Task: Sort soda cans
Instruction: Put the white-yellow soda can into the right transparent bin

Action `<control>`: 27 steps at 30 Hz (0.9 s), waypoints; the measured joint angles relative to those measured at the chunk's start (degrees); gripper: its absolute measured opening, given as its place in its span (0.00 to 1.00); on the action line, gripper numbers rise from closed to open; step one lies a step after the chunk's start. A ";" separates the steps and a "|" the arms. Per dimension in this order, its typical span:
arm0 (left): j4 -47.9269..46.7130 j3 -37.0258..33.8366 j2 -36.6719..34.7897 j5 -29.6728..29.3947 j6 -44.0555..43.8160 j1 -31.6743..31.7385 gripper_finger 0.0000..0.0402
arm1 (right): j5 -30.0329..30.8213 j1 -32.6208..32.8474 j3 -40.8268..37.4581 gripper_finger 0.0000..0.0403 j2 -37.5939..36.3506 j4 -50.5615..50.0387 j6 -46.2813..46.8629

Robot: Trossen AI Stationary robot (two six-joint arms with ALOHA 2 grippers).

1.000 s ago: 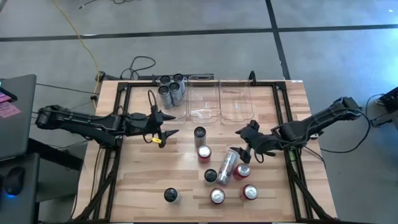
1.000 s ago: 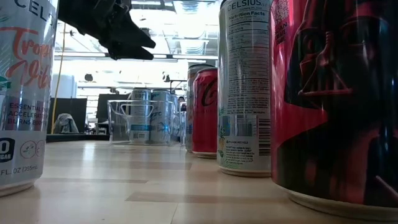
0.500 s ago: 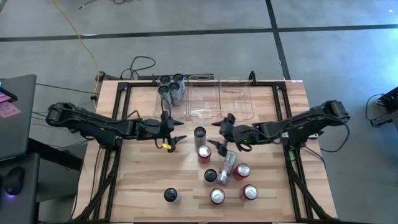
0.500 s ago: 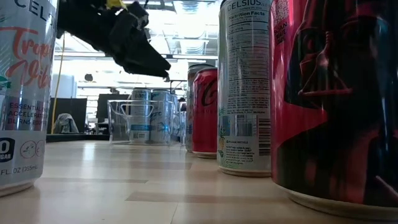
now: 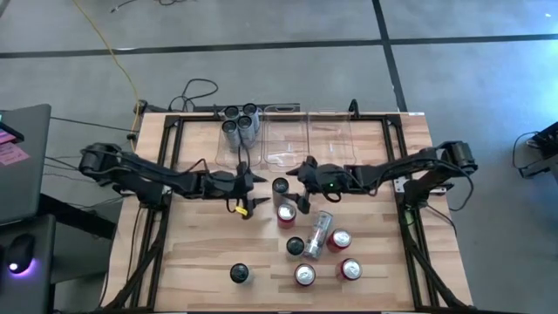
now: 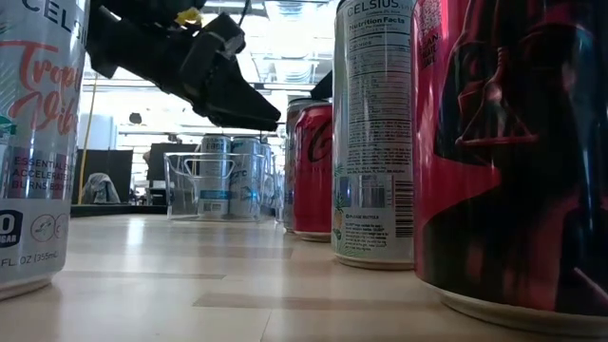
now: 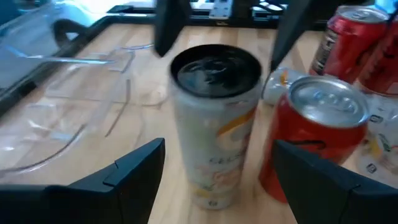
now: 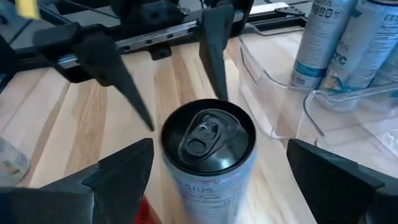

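Two open claws flank one dark-topped can

From above, our left claw (image 5: 254, 191) and right claw (image 5: 304, 186), both spread and empty, bracket the matte cylindrical silver can (image 5: 280, 187) on the wooden counter (image 5: 192, 253). Each wrist view shows it between the fingers, the glossy red can (image 7: 317, 140) beside.

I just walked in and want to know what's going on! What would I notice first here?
First, two dark arms reaching in from both sides toward one silver can with a dark top standing mid-table; the left gripper and right gripper both have open jaws beside it. Next, the bunch of red and silver cans just in front, one lying tipped over. Behind, a clear bin already holds four silver cans.
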 joint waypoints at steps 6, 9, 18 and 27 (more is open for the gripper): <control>-0.17 2.54 3.36 3.23 0.94 -0.02 0.72 | -4.05 -1.31 0.86 0.97 2.55 1.09 -1.05; -0.02 3.11 4.06 3.33 0.99 -0.02 0.72 | -4.20 -1.78 2.34 0.97 5.10 0.72 -2.03; -0.46 3.33 4.10 4.53 0.93 -0.02 0.72 | -4.18 -1.76 5.10 0.93 5.89 -4.42 -1.81; 0.81 3.33 4.10 4.03 1.00 -0.02 0.72 | -3.54 -1.78 5.11 0.58 3.96 -8.28 0.81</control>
